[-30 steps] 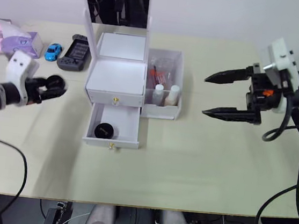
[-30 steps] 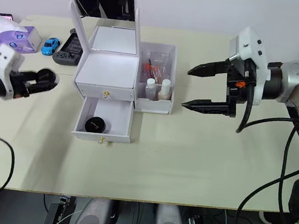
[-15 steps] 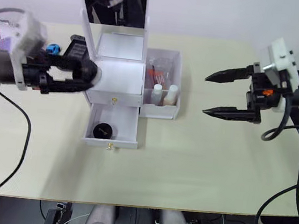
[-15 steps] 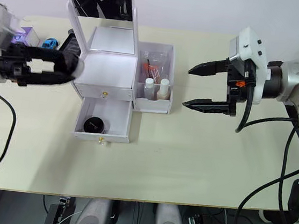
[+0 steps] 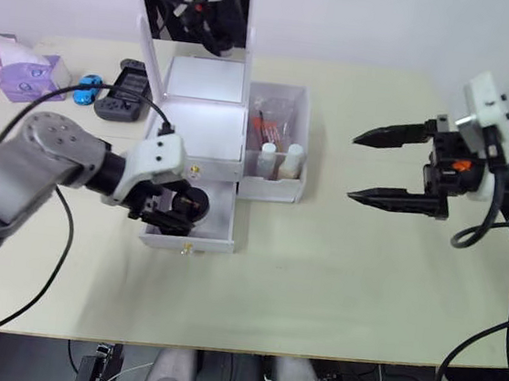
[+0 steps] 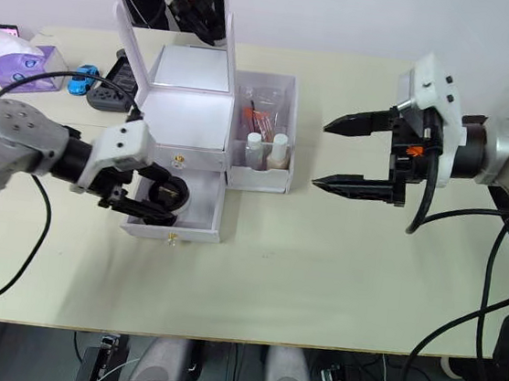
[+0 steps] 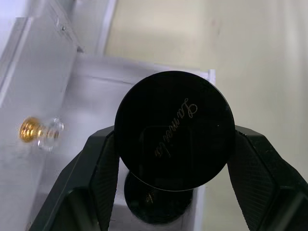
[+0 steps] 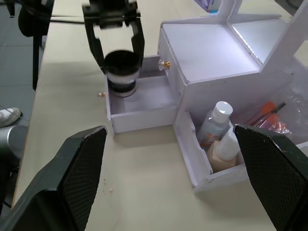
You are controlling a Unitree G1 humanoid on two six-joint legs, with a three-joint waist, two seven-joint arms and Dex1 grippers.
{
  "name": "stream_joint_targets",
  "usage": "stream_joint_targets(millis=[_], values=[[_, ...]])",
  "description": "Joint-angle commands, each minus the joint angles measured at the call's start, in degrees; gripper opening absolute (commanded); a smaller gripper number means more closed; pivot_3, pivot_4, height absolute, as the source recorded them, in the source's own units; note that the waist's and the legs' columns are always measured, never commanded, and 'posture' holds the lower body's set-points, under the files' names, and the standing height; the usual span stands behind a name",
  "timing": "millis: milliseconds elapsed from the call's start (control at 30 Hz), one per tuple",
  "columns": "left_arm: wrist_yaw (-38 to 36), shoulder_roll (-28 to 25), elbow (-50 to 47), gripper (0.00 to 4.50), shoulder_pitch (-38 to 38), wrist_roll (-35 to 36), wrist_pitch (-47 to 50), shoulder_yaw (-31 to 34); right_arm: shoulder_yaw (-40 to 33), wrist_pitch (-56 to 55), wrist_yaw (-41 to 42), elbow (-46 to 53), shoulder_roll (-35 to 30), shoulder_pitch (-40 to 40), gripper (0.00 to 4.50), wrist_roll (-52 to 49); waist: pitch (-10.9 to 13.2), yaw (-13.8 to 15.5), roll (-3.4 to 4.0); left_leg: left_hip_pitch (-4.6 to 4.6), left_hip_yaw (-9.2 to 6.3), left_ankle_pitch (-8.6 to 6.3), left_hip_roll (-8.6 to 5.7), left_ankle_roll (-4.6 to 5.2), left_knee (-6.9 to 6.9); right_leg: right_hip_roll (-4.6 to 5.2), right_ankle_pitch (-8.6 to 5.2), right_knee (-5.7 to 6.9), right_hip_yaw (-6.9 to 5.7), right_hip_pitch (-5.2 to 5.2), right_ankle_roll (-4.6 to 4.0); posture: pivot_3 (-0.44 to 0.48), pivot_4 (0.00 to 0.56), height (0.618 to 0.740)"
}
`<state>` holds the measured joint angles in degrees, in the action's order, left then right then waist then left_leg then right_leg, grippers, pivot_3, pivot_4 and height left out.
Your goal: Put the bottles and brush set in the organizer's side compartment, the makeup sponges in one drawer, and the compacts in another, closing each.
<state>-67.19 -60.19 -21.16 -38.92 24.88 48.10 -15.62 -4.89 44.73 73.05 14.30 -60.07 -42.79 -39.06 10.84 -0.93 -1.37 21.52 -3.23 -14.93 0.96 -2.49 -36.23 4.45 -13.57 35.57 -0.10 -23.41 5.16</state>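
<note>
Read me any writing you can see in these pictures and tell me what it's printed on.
"Lamorbe", as best it reads: gold cursive script on the lid of the round black compact that the left gripper holds over the open lower drawer; the letters are uncertain.
Purple-and-white box at the table's far left: any print is too small to read.

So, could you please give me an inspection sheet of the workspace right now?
Surface: beige table.
Job's things: organizer lower drawer open, one compact inside; bottles and brush set in the side compartment.
Clutter: toy car, game controller, purple box.
Grippers: left gripper shut on a second compact over the drawer; right gripper open, apart.
Cables: black cables along both arms.
Surroundings: white wall.
</note>
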Motion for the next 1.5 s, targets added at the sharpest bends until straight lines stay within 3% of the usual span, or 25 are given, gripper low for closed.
stream_joint_targets(millis=[33,200,633,767,933,1233,1500], values=[[2.04,2.81,-0.48,2.67,-2.14,-2.4,0.25,-1.41,-1.85,0.86,-1.24,2.46,-0.93,-1.09,4.5,-1.29,0.0,0.11,0.0,0.0,0.0,0.0,0.0,0.0,-0.01,0.0,0.0,0.0,0.01,0.01,0.0,0.0,0.15,0.74],[2.07,3.35,0.8,2.67,-2.32,-8.35,-3.04,-5.5,-2.29,2.49,-2.61,4.1,-1.39,-1.04,4.5,-2.14,0.0,-0.03,0.0,0.01,0.0,0.0,0.0,0.0,-0.01,0.0,0.01,-0.02,0.01,0.01,0.02,0.0,0.15,0.74],[2.78,8.53,2.17,2.67,-2.15,-11.97,-0.79,-7.84,-2.92,4.19,-4.86,6.12,-1.81,-0.8,4.5,-4.13,0.0,0.17,0.0,0.01,-0.04,0.0,0.0,0.0,-0.06,0.0,0.01,0.0,0.01,0.04,0.03,0.0,0.15,0.74],[2.82,8.73,2.32,4.44,-1.76,-12.96,-0.21,-8.36,-2.64,4.51,-5.35,6.2,-1.81,-1.25,4.5,-4.42,0.0,0.08,0.0,0.01,-0.04,0.0,0.0,0.0,-0.06,0.0,0.01,0.0,0.01,0.04,0.03,0.0,0.15,0.74],[2.13,8.71,2.63,4.44,-2.98,-12.73,0.13,-7.24,-2.35,4.32,-5.47,5.84,-1.91,-1.41,4.5,-4.39,0.0,0.13,0.0,0.0,-0.04,0.0,0.0,0.0,-0.07,0.0,0.01,0.01,0.01,0.04,0.03,0.0,0.15,0.74],[-0.5,8.95,-1.53,4.44,-0.29,1.84,7.15,7.44,-2.45,3.87,-4.61,3.77,-0.97,-2.68,4.5,-5.04,0.0,-0.15,0.0,0.0,-0.05,0.0,0.0,0.0,-0.06,0.0,0.01,0.0,0.0,0.04,0.04,0.0,0.15,0.74],[-1.32,7.17,-8.52,4.44,17.54,14.59,5.4,29.53,-0.53,2.61,-1.56,2.76,-0.81,-3.61,4.5,-4.76,0.0,-0.07,0.0,-0.06,-0.05,0.0,0.01,0.0,-0.03,0.0,0.0,0.06,0.0,0.03,0.05,0.0,0.15,0.74]])
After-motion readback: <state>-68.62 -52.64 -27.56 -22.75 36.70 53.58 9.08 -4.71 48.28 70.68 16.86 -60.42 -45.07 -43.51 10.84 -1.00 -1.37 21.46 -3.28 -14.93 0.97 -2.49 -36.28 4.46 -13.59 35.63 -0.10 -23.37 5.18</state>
